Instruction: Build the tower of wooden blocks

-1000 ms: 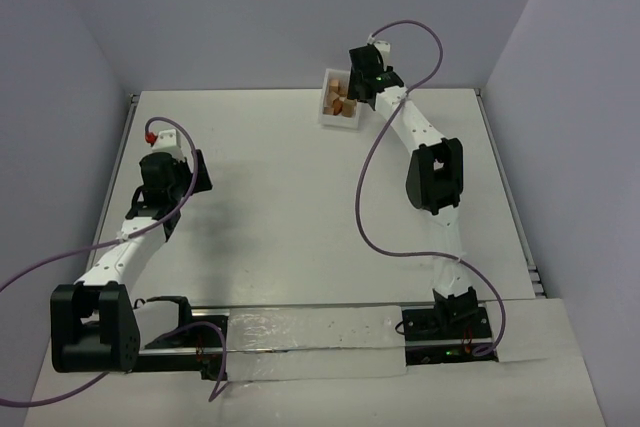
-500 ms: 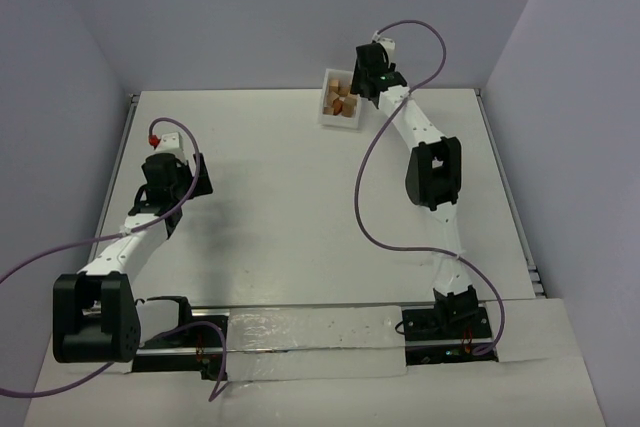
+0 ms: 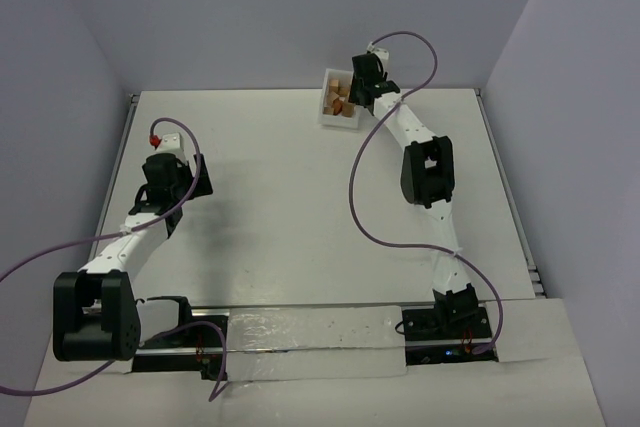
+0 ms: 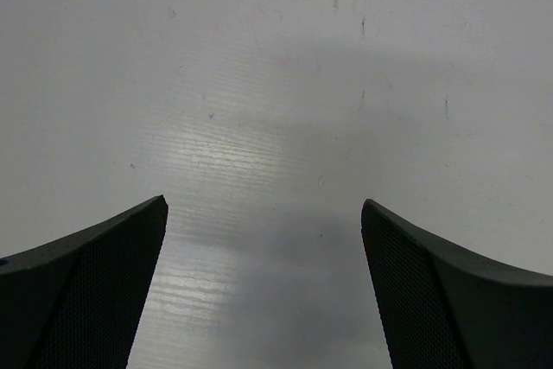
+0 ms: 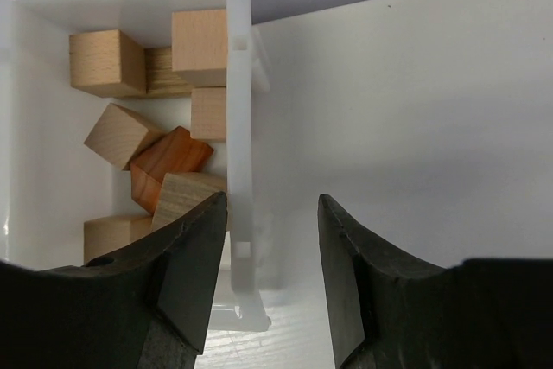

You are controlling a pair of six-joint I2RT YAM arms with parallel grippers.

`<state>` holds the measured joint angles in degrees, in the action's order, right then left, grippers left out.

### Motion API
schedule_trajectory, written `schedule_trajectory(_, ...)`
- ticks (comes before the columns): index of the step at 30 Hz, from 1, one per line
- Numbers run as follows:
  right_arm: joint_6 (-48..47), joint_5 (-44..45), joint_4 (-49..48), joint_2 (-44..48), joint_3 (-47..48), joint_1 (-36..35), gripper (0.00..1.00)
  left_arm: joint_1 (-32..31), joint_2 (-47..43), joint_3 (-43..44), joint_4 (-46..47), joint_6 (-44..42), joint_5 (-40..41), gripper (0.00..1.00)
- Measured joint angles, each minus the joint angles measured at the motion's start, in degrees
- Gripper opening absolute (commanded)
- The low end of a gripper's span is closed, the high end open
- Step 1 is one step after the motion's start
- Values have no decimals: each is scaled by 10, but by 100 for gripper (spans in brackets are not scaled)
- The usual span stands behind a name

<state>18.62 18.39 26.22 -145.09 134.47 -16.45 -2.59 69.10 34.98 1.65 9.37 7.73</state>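
Wood blocks [image 5: 160,157] (tan, one reddish-brown) lie jumbled in the white tray [image 5: 34,127], ahead and to the left of the right gripper [image 5: 270,213]. Its jaws stand part-spread astride the tray's right wall, gripping nothing. Left gripper [image 4: 263,213]: jaws spread wide, the table [image 4: 276,58] below them.
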Motion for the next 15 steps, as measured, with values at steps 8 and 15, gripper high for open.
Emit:
schedule_trajectory(8, 0, -4, -6, -8, 0, 0, 34, 0, 10, 1, -2, 0, 0, 99)
schedule_trajectory(15, 1, -27, -9, -8, 0, 0, 1, 0, 12, 7, -6, 0, 0, 99)
